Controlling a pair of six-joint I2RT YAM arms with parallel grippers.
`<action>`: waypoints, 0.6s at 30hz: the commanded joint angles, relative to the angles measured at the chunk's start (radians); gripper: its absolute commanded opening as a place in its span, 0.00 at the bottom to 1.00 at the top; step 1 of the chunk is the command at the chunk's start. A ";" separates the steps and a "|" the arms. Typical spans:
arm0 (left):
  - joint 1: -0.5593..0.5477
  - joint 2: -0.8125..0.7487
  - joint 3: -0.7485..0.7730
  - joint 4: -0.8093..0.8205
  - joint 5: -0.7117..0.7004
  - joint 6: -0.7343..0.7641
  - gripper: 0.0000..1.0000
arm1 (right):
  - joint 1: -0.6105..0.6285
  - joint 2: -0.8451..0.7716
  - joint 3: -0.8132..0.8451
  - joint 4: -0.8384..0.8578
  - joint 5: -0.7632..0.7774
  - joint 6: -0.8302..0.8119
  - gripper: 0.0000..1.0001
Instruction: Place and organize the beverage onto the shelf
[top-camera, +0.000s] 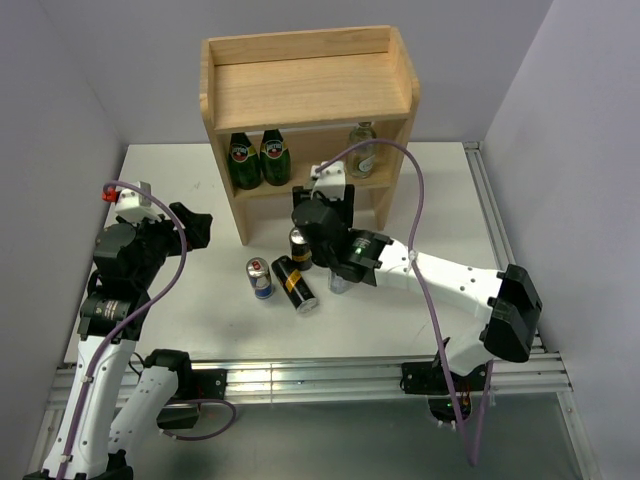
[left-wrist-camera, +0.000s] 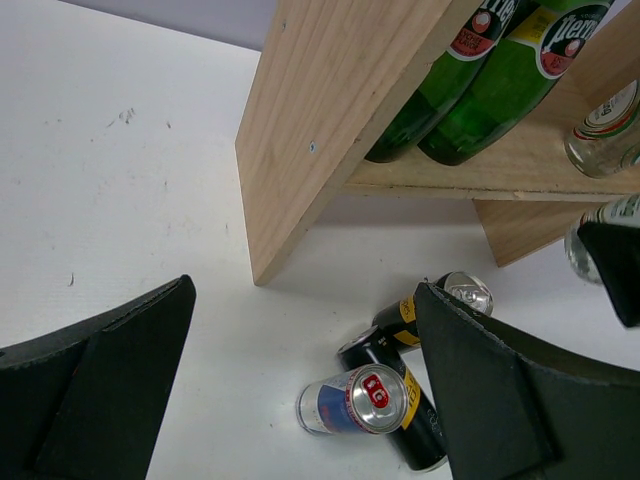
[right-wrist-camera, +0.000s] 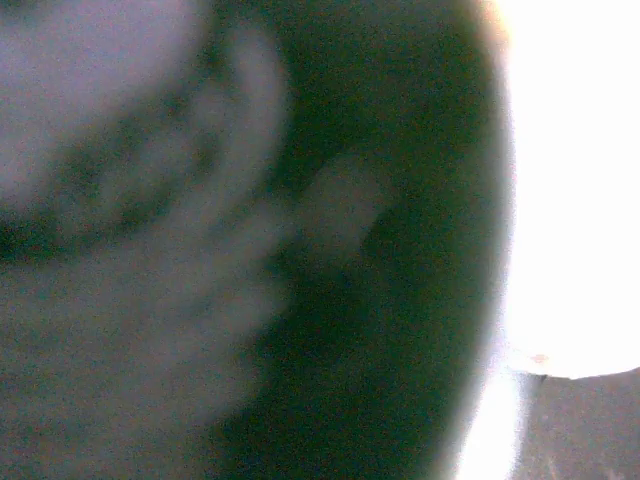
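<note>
The wooden shelf (top-camera: 300, 80) stands at the back; its side panel fills the top of the left wrist view (left-wrist-camera: 320, 120). A clear glass bottle (top-camera: 362, 150) stands on the lower board at the right (left-wrist-camera: 600, 135). My right gripper (top-camera: 338, 270) is raised in front of the shelf, shut on a second clear bottle (top-camera: 340, 285) (left-wrist-camera: 580, 245); its wrist view is a dark blur. A blue-and-silver can (top-camera: 260, 278) (left-wrist-camera: 355, 400), a lying black-and-gold can (top-camera: 297, 285) (left-wrist-camera: 400, 430) and another black-and-gold can (top-camera: 300, 247) (left-wrist-camera: 455, 300) sit together on the table. My left gripper (top-camera: 190, 225) (left-wrist-camera: 310, 400) is open and empty, left of the cans.
Two green glass bottles (top-camera: 258, 158) (left-wrist-camera: 470, 90) stand on the lower board at the left. The shelf's top board (top-camera: 310, 75) holds nothing. A metal rail (top-camera: 480, 190) runs along the table's right edge. Grey walls close in behind and on both sides.
</note>
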 joint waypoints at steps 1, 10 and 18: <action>0.006 -0.005 0.001 0.037 0.015 0.020 0.99 | -0.068 0.008 0.100 0.148 0.014 -0.053 0.00; 0.008 -0.002 0.001 0.034 0.013 0.020 0.99 | -0.160 0.141 0.197 0.206 -0.017 -0.097 0.00; 0.011 0.003 0.001 0.034 0.010 0.023 0.99 | -0.193 0.230 0.297 0.240 0.023 -0.149 0.00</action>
